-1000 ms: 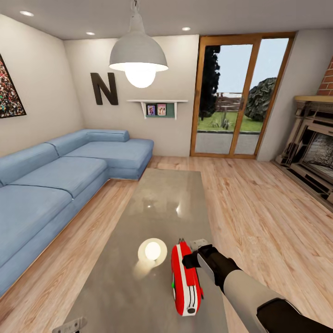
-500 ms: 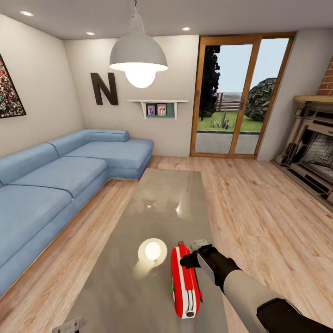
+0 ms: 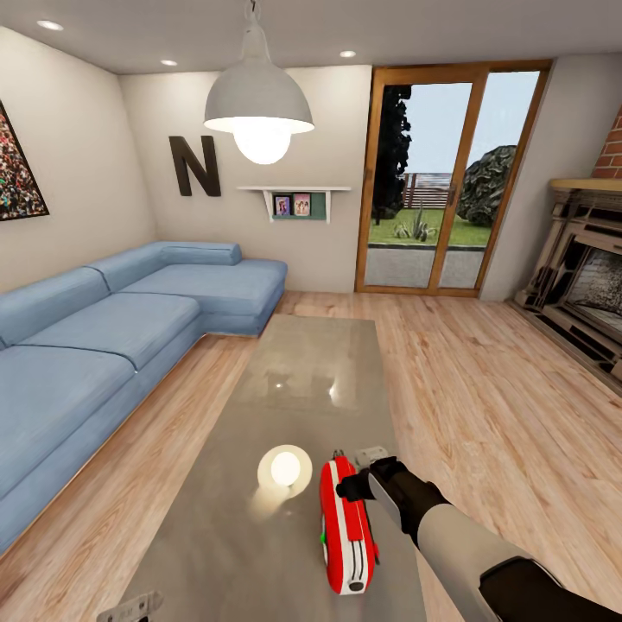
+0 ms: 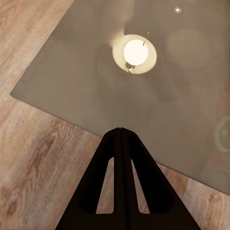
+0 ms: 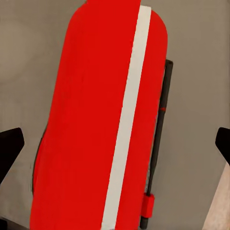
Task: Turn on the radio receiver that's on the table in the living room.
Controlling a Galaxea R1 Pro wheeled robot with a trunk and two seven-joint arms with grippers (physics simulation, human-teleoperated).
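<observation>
The red radio receiver [image 3: 347, 536] with a white stripe lies lengthwise on the near right part of the glossy grey-beige table [image 3: 311, 363]. My right gripper [image 3: 352, 488] sits at the radio's far end, touching or just above it. In the right wrist view the radio [image 5: 86, 124] is very close, its thin dark antenna [image 5: 160, 120] along one side. The right gripper [image 5: 115, 143] is open, with fingertips [image 5: 9, 143] wide apart on either side. My left gripper [image 4: 120, 130] is shut on nothing, hovering over the table's edge [image 4: 52, 103] and the wood floor.
A blue corner sofa [image 3: 104, 337] runs along the left of the table. The white pendant lamp [image 3: 258, 99] hangs over it, and its reflection [image 3: 283, 469] shines beside the radio. Glass doors [image 3: 441, 181] stand at the back and a fireplace [image 3: 587, 276] at the right. Wood floor [image 3: 484, 397] surrounds the table.
The right gripper and the radio shifted very slightly left and nearer to me during the first half second. Nothing has visibly moved since.
</observation>
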